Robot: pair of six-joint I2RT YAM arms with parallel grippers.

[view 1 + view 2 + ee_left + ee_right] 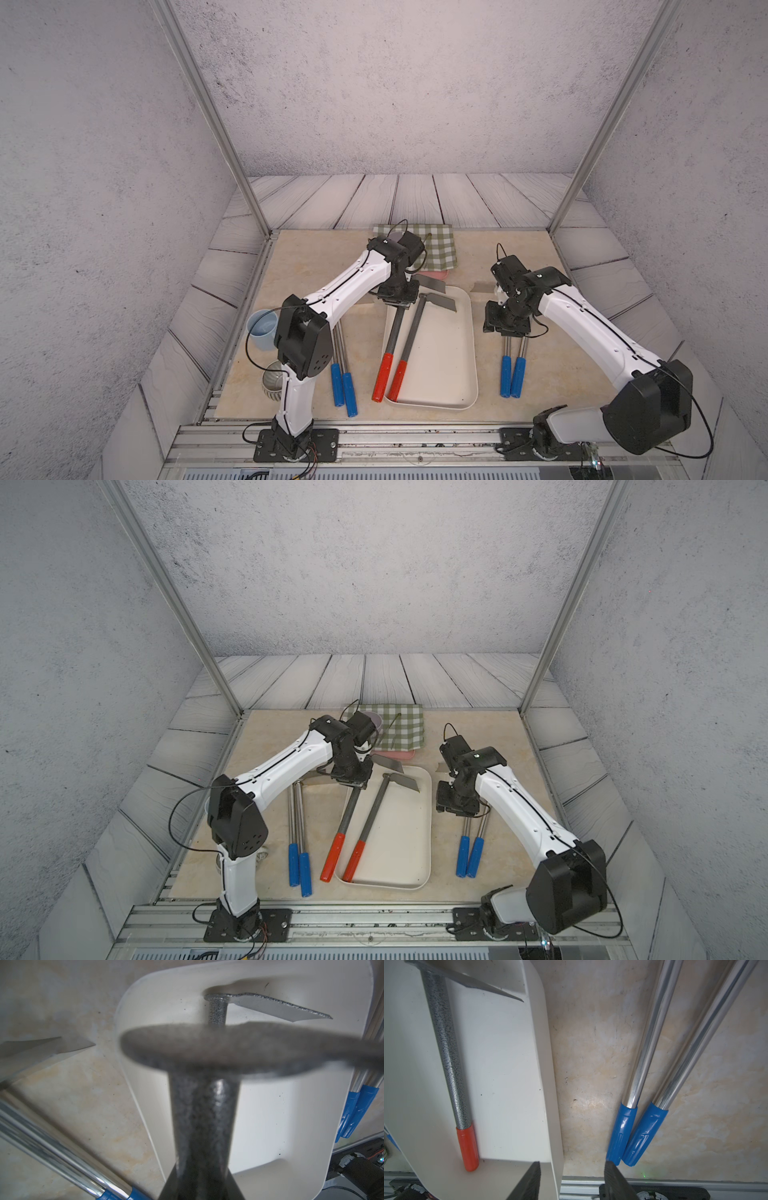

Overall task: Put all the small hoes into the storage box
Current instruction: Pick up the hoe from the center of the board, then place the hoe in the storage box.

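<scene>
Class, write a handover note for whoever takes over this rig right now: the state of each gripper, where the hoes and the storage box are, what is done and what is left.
Left gripper: shut on the held hoe, on its dark shaft near the blade.
Right gripper: open and empty, above the right blue-handled pair.
Storage box: between the arms. The boxed hoe lies fully inside.
Held hoe: slants across the box's left wall, with its red grip outside.
Done: one hoe is boxed and the other is gripped.
Left: probably swing the held hoe inside, then release it.
</scene>
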